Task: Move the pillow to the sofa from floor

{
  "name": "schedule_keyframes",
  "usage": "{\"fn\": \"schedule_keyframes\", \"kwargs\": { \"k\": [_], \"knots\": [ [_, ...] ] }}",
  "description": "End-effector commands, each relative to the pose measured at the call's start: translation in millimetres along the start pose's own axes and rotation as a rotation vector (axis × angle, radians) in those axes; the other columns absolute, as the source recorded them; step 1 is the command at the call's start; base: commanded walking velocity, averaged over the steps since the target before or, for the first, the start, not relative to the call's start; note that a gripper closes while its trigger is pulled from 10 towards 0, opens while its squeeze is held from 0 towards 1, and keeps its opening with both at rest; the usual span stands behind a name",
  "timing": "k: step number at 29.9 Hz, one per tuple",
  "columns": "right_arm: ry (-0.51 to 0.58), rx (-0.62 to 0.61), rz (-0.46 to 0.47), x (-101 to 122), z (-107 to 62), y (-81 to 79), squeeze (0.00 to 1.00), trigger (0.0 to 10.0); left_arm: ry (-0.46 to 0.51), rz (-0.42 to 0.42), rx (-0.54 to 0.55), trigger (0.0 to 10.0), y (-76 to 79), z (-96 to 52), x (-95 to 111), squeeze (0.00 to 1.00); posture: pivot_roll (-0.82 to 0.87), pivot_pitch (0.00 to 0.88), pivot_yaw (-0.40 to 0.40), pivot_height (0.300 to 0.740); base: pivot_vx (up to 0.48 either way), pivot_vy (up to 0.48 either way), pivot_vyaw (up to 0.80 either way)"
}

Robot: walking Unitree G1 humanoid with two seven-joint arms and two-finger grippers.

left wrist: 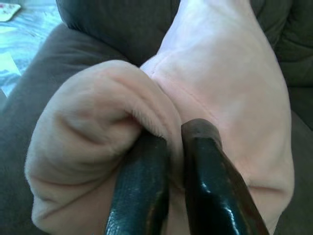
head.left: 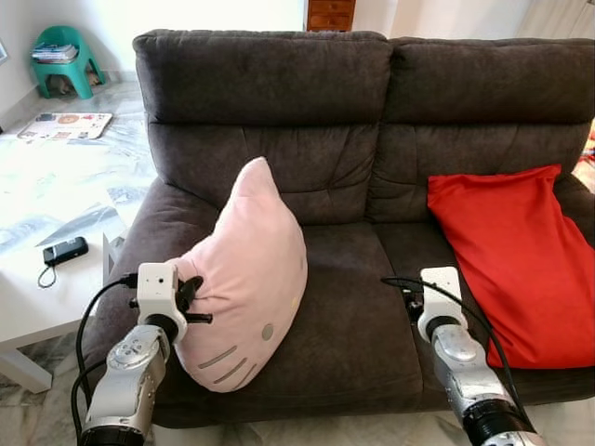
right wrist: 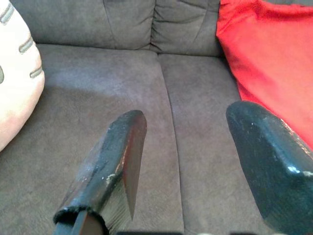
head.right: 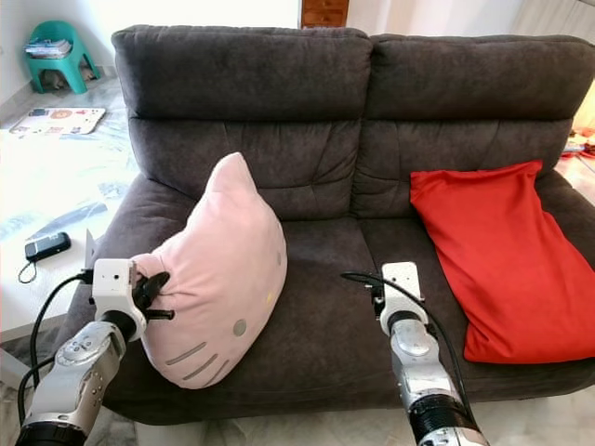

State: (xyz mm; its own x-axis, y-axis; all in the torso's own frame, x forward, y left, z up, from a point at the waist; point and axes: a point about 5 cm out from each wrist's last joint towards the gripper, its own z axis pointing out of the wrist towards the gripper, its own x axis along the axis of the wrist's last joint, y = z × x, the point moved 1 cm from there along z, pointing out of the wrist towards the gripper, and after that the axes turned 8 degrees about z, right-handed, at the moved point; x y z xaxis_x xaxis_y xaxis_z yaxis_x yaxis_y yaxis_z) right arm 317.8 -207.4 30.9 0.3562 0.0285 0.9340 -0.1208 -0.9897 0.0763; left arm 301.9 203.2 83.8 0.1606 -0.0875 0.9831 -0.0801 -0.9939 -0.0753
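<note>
Resting on the sofa [head.left: 353, 307] seat at 8 o'clock of the red cushion [head.left: 516, 255], the pink pillow [head.left: 246, 279] looks delivered, yet the left gripper [head.left: 191, 299] pinches its corner, leaving release, while the right gripper [right wrist: 190, 161] hovers spread and empty.

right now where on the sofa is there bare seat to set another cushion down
The widest bare seat lies between the pink pillow and the red cushion, across the sofa's middle seam, ahead of the open right gripper. The left seat is crowded: the left gripper pinches the pillow there.
</note>
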Motion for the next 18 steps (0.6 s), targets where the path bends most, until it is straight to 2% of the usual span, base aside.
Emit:
{"fn": "schedule_keyframes", "kwargs": {
  "k": [1, 10, 12, 18],
  "knots": [
    [0.001, -0.011, 0.022, -1.3, -0.1, 3.5, 0.00, 10.0, 0.021, -0.018, 0.001, 10.0, 1.4, 0.9, 3.6, 1.00, 0.03, 0.020, -0.040, 0.740, 0.000, 0.000, 0.00],
    [0.005, -0.003, 0.025, -0.9, 0.8, 0.5, 0.00, 10.0, 0.093, -0.094, 0.005, 10.0, 3.4, 3.6, 25.1, 1.00, 0.03, 0.010, -0.040, 0.740, 0.000, 0.000, 0.00],
    [0.006, -0.001, 0.023, -0.6, 1.1, 0.2, 0.00, 10.0, 0.140, -0.148, 0.009, 10.0, 4.3, 3.5, 39.5, 1.00, 0.03, 0.010, -0.040, 0.740, 0.000, 0.000, 0.00],
    [0.006, 0.002, 0.020, 0.2, 1.9, 0.6, 0.00, 10.0, 0.225, -0.214, 0.058, 10.0, 2.2, 3.4, 66.4, 1.00, 0.04, 0.013, -0.043, 0.740, 0.000, 0.000, 0.00]
  ]
}}
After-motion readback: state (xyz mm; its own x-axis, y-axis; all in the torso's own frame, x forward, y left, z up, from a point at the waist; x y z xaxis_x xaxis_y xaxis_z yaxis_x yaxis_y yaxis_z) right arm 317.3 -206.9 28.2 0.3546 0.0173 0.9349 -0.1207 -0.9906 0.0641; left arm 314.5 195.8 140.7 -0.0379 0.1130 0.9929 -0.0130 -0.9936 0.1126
